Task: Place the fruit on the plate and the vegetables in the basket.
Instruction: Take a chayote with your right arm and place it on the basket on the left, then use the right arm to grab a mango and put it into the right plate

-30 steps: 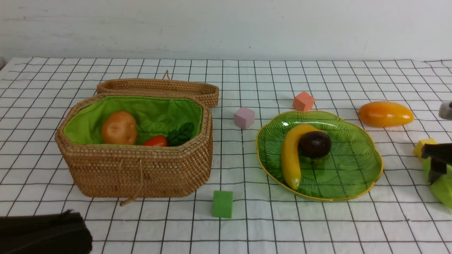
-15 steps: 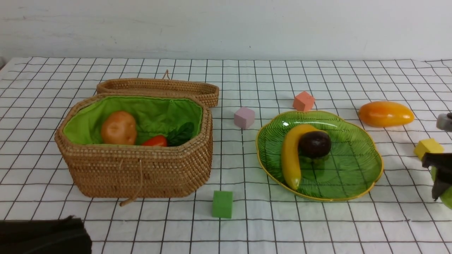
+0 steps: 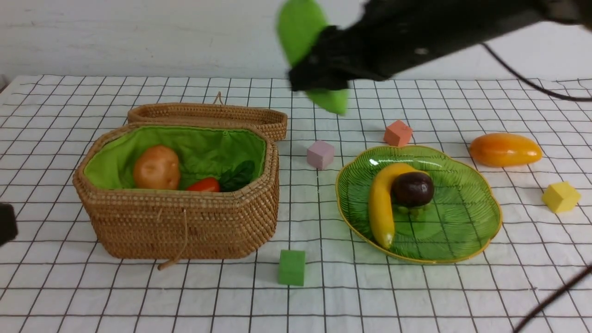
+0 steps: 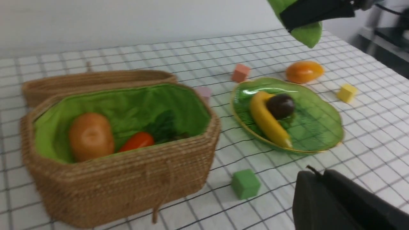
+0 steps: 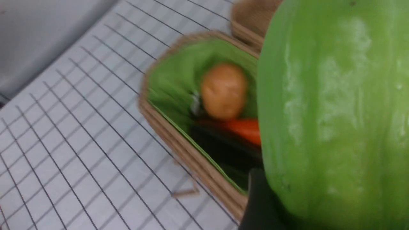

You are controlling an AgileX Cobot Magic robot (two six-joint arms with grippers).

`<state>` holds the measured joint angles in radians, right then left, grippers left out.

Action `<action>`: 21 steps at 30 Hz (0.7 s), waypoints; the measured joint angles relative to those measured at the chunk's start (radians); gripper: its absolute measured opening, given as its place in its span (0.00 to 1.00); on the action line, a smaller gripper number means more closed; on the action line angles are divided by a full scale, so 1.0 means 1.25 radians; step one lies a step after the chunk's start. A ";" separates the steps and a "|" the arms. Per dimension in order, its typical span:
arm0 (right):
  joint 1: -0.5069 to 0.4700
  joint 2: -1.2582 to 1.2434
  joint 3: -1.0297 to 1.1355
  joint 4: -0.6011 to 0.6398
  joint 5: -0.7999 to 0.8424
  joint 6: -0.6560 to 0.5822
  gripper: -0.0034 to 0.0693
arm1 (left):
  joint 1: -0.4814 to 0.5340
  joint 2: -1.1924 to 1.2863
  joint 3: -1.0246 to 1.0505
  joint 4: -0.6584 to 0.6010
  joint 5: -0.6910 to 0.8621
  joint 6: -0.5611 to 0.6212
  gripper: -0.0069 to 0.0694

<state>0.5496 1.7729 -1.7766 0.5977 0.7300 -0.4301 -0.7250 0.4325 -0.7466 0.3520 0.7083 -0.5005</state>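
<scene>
My right gripper [image 3: 319, 69] is shut on the light green vegetable [image 3: 298, 27], holding it high above the table between the basket [image 3: 185, 222] and the plate [image 3: 462, 217]. This vegetable [image 5: 332, 111] fills the right wrist view, with the open basket [image 5: 179, 143] below it. In the basket lie the potato [image 3: 156, 167] and the red pepper [image 3: 203, 185]. The banana [image 3: 381, 208] and mangosteen [image 3: 412, 188] rest on the plate. The mango [image 3: 505, 149] lies on the cloth beyond the plate, to the right. My left gripper [image 4: 314, 174] is shut and empty, raised at the left.
Foam cubes are scattered on the checked cloth: pink [image 3: 319, 154], orange [image 3: 397, 133], yellow [image 3: 560, 197] and green [image 3: 292, 267]. The basket's lid [image 3: 208, 113] lies open behind it. A dark cable [image 3: 550, 300] crosses the lower right corner.
My right arm has lifted the green vegetable from the table's right edge and swung it up and left, above the gap between basket and plate. The left arm has shifted to the left edge.
</scene>
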 joint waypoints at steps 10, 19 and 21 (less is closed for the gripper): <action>0.077 0.319 -0.245 -0.011 -0.107 -0.024 0.70 | 0.000 0.000 -0.001 0.024 0.050 -0.056 0.12; 0.022 0.231 -0.280 -0.111 0.106 0.097 0.93 | 0.000 0.000 -0.001 -0.034 0.042 -0.016 0.13; -0.013 0.182 -0.286 -0.169 0.197 0.141 0.86 | 0.000 0.000 -0.001 -0.053 0.022 -0.006 0.13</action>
<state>0.5328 2.0003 -2.1338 0.3867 0.9766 -0.2542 -0.7250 0.4325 -0.7474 0.2856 0.7358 -0.5075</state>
